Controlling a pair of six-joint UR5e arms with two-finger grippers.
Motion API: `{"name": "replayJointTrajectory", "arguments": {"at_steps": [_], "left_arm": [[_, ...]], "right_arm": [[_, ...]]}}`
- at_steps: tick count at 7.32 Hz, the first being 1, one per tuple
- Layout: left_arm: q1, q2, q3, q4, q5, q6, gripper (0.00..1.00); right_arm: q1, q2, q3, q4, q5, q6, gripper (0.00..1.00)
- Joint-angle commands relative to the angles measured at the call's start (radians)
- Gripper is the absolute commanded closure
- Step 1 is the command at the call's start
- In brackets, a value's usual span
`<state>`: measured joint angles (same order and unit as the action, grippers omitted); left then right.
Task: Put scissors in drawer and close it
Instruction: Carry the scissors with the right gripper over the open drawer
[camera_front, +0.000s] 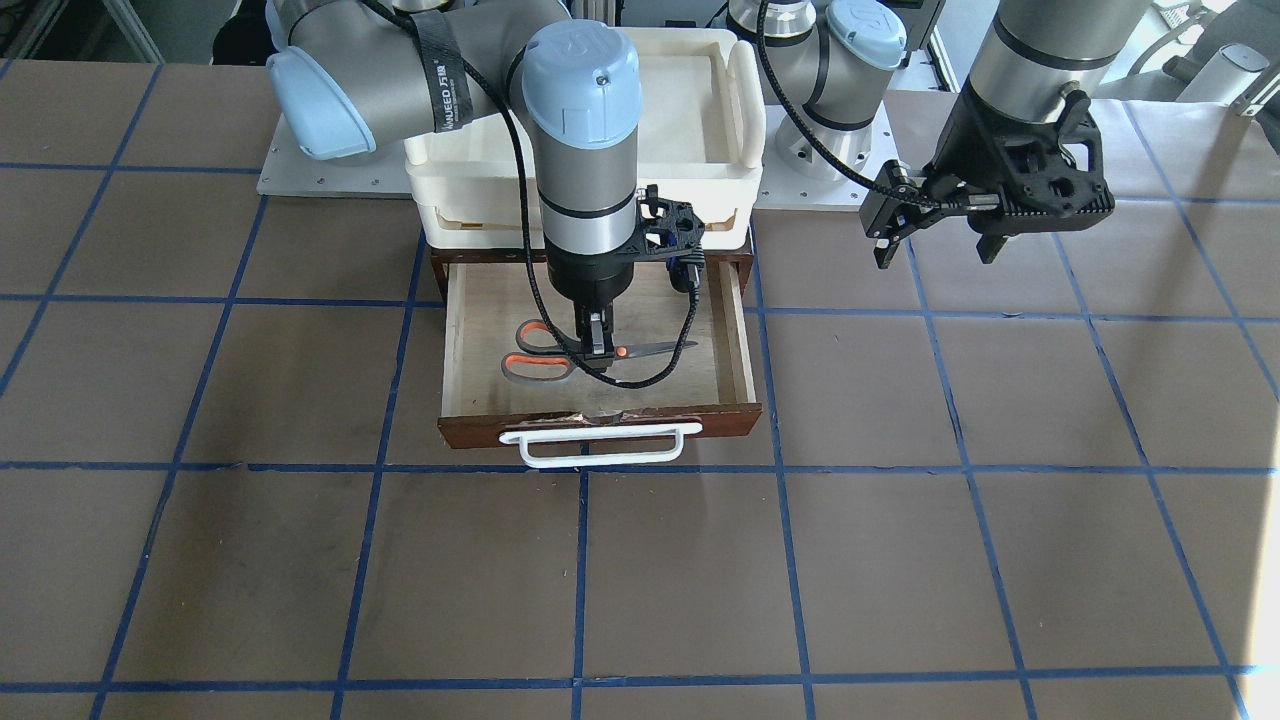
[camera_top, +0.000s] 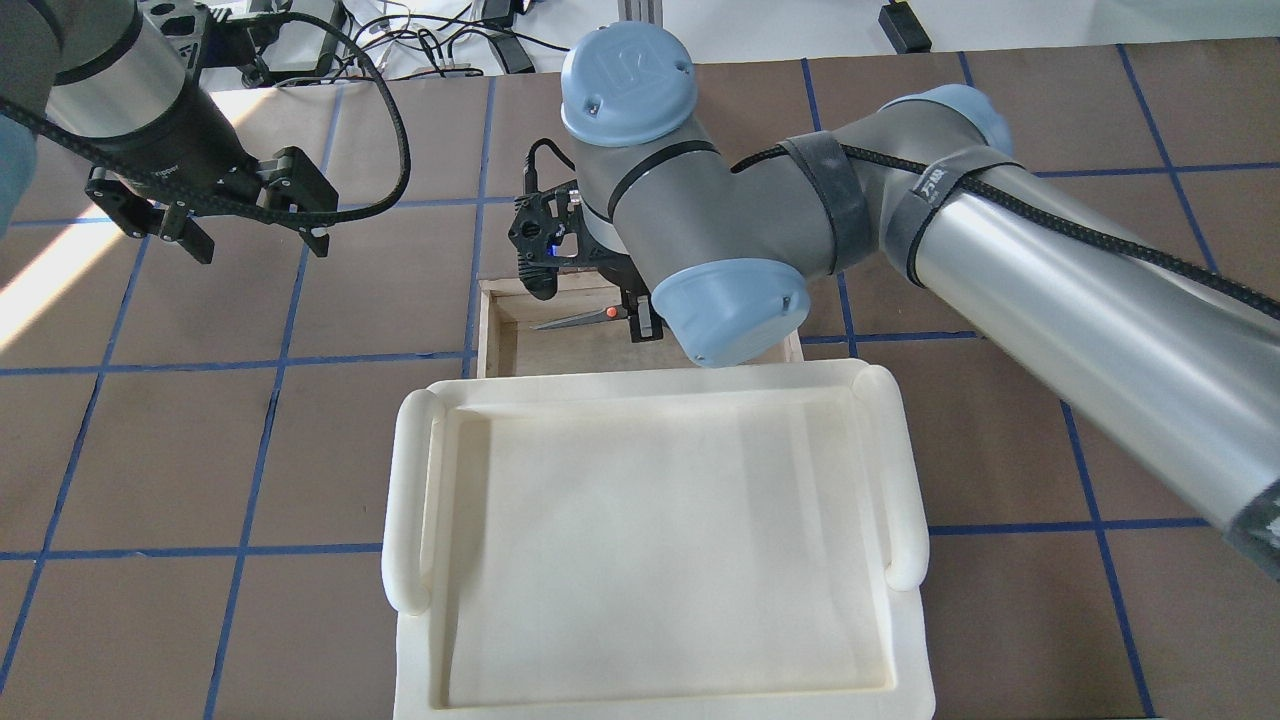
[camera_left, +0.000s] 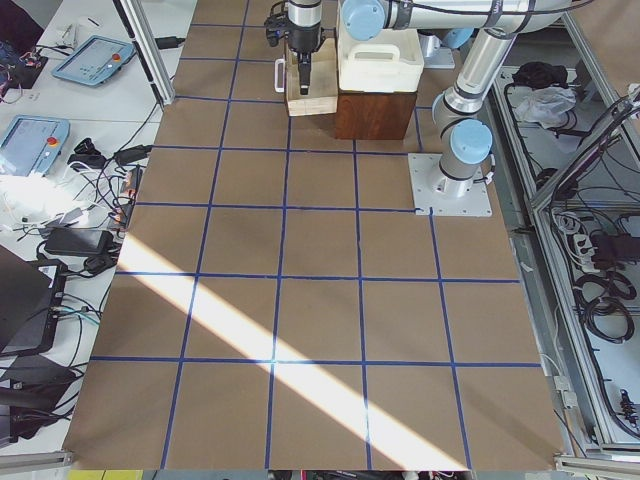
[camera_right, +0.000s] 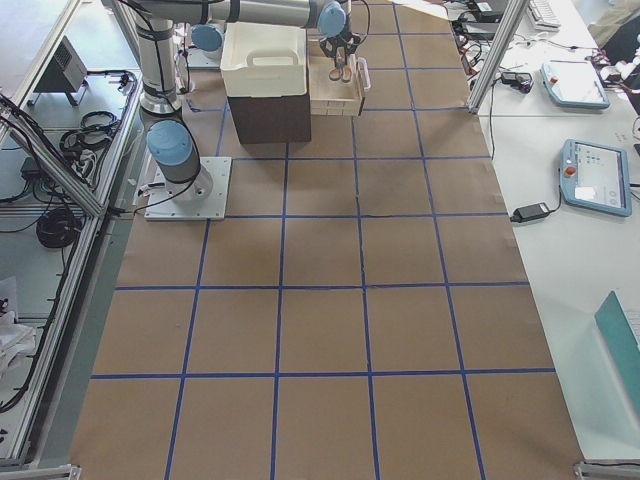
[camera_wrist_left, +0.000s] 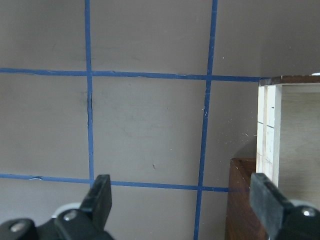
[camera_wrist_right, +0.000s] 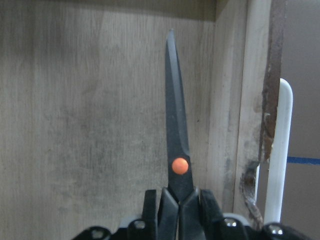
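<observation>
Scissors: one pair; one drawer

Cream-white plastic tray sits atop dark brown cabinet. Counter is brown, gridded with blue tape lines. Teach pendant lies on adjoining white side table.

Right tool vertical, clamped; left tool aloft, jaws wide apart.
</observation>
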<state>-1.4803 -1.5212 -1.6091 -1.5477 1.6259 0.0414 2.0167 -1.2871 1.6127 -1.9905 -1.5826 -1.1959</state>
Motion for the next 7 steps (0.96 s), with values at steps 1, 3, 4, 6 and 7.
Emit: {"name": "replayJointTrajectory", "arguments": {"at_steps": [1,3,4,6,7], "left_arm": [[0.0,-0.001,0.0,0.0,0.0,0.0,0.0],[-0.002,-0.001,0.0,0.0,0.0,0.0,0.0],[-0.002,-0.002,-0.002,0.0,0.0,0.0,0.0],[-0.002,-0.004,0.0,0.003,-0.003,-0.002,0.0],[-0.002,-0.002,0.0,0.003,-0.001,-0.002,0.0]], "right_arm": [[0.004,0.018,0.006,0.007,-0.002,0.093,1.0],[0.013,0.023,0.007,0.036,-0.011,0.087,1.0],[0.014,0.02,0.016,0.036,-0.01,0.082,1.0],[0.014,0.025,0.042,0.032,-0.008,0.079,1.0],[0.014,0.025,0.043,0.026,-0.005,0.078,1.0]]}}
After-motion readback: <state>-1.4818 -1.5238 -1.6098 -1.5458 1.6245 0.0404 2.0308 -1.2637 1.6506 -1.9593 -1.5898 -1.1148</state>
